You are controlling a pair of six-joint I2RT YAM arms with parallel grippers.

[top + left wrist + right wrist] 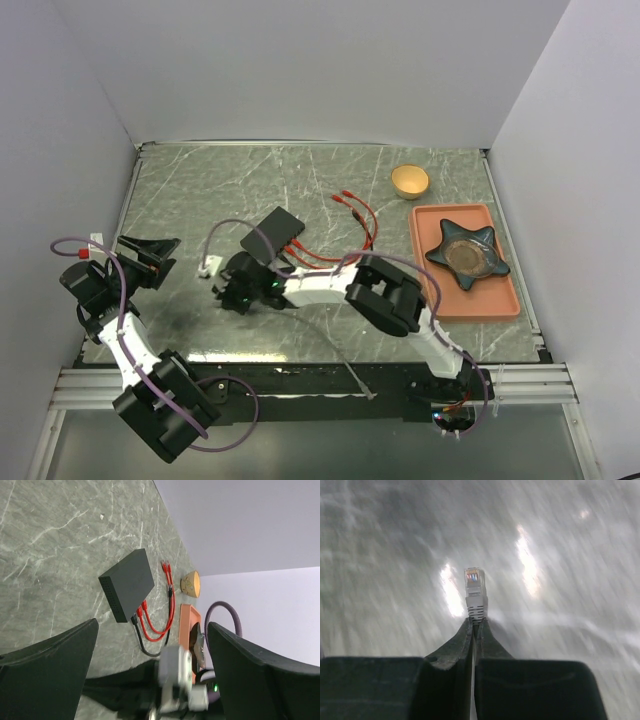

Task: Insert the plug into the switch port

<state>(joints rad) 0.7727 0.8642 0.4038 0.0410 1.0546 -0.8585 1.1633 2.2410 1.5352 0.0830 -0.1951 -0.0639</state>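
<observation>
Right arm (pixel 320 288) extending toward 9 o'clock, right gripper (pixel 475 622) clenching clear grey-booted plug (pixel 474 587), flat black box (pixel 275 235) lying at its 1 o'clock, left gripper (pixel 151 627) hanging released.

Black switch box (pixel 272 235), red cables (pixel 166 570), orange tray (pixel 425 280), grey-green white-veined table (pixel 200 190), plug (pixel 474 587) seemingly pale grey

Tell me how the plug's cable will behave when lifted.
The cable lies in a loose curve, so it likely flops and trails. The plug looks rigid, probably light, though pinched by the right gripper it might twist.
</observation>
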